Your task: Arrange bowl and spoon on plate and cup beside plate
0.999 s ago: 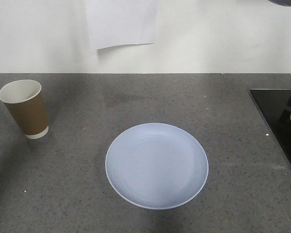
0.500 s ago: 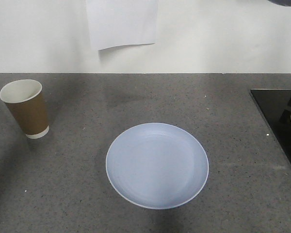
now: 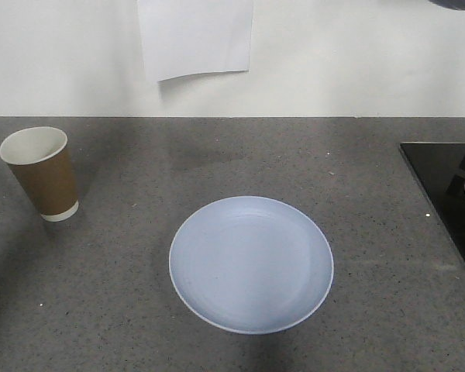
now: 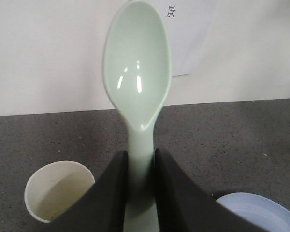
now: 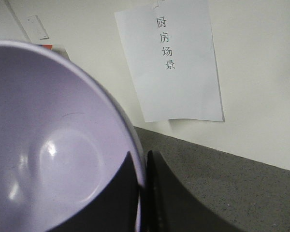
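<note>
My left end effector (image 4: 141, 162) is closed on the flat handle of the pale mint-green plastic spoon (image 4: 137, 72), head up. The right end effector (image 5: 144, 186) pinches only the rim of the lavender plastic bowl (image 5: 53, 145). The round pale blue plate (image 3: 250, 263) lies bare mid-bench (image 3: 372, 163), the brown paper cup (image 3: 40, 172) far left. That rim pinch may let the bowl swing and land askew, and lowering the spoon I could clip the cup.

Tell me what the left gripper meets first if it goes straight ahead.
Likely the white wall, the spoon in the left gripper touching first; the cup sits below that line. Depth is unclear.
</note>
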`<state>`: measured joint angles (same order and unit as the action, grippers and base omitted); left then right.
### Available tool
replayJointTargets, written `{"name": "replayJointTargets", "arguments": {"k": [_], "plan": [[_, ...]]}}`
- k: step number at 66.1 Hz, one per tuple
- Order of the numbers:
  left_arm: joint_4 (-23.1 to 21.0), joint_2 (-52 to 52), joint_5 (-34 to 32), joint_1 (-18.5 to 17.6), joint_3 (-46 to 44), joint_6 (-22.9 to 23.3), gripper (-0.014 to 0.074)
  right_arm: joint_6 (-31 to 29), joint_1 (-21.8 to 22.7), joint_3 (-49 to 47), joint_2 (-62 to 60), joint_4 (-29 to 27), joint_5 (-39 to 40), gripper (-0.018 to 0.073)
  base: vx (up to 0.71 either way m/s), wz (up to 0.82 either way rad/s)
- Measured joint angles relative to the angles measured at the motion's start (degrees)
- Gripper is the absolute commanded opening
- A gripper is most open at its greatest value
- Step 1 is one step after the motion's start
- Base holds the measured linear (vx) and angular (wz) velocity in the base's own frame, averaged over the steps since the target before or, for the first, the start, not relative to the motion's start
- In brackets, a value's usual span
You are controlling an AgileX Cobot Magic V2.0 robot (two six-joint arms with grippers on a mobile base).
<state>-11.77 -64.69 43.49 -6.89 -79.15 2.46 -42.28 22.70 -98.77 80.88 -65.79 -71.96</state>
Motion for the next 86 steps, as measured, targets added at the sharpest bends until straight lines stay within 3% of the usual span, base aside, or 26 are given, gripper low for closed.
{"name": "replayJointTargets", "arguments": {"k": [42, 55, 62, 69, 77, 86], "plan": [[0.0, 0.0, 0.0, 0.0, 0.0, 0.0, -0.0006, 0.11, 0.0, 0.0, 0.0, -0.19, 0.0, -0.0006, 0.0, 0.0], [0.0, 0.0, 0.0, 0.0, 0.0, 0.0, -0.0006, -0.01, -0.51, 0.0, 0.12, -4.99, 0.0, -0.0006, 0.0, 0.0], [0.0, 0.0, 0.0, 0.0, 0.0, 0.0, -0.0006, -1.96, -4.69, 0.0, 0.77, -6.0, 0.29, -0.0006, 0.0, 0.0], [0.0, 0.0, 0.0, 0.0, 0.0, 0.0, -0.0006, -3.09, -12.88, -0.04, 2.65, -2.27, 0.29, -0.0006, 0.0, 0.0], [0.0, 0.0, 0.0, 0.0, 0.0, 0.0, -0.0006, -3.53, -23.46, -0.04, 7.03, 8.4, 0.29, -0.0006, 0.0, 0.0], [0.0, 0.0, 0.0, 0.0, 0.0, 0.0, -0.0006, -0.58, -31.74, -0.04, 13.52, 22.26, 0.17, -0.0006, 0.0, 0.0]]}}
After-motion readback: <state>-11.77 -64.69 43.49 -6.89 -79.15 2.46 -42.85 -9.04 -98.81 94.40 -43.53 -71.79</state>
